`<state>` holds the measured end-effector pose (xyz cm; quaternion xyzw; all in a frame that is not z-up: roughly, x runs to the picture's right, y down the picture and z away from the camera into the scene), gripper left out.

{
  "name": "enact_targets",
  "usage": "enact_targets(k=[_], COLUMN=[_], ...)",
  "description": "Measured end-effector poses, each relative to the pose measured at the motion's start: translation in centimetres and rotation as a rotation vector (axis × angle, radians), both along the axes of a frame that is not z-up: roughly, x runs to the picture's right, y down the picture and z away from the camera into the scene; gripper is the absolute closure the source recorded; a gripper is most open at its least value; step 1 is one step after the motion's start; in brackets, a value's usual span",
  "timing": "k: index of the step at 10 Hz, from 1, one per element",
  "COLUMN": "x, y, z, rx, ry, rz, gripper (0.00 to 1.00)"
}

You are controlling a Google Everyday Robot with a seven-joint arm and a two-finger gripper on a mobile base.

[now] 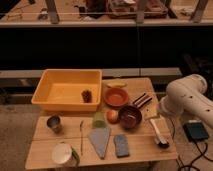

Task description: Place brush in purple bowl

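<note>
Table (45,150) layout, by size: locate the arm (187,100) off the right edge and the yellow bin (65,90) at rear left. Then locate the purple bowl (130,116) right of centre, just in front of the orange bowl (116,96). Locate the brush (159,131) last: flat on the table near the right edge, just right of the purple bowl and apart from it. White handle toward the rear, dark bristle end toward the front edge.

Judged step: reach and grasp, brush not yet lifted.
- Descend straight down over the middle of the white handle.
- Set the claw across the handle, not along it.
- Close low, near the table surface, to prevent slip of the short handle.
- Avoid the striped flat object (142,100) behind the brush.
- Lift above the bowl rim before moving left.
- Release only over the reddish-brown inside.

Arm pose: bulky white link angled down and left from the right, lower end over the table's right edge, above the rear of the handle. Claw (161,114) at that lower end, near the brush. Claw state: open.
</note>
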<state>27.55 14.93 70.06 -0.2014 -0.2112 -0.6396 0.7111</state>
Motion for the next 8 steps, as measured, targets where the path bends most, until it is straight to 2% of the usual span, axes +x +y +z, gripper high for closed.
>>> enact_targets(k=[2,3,6,8], x=[0.1,0.0,0.6,0.5], y=[1.7,2.1,3.1,3.5], z=[1.5,1.8,1.9,2.0], rx=[-0.077,-0.100,-0.149,-0.162], ry=[-0.016,-0.024,-0.028,-0.043], rz=[-0.012,-0.019,-0.034,-0.050], gripper=[0.20,0.20,0.20,0.20])
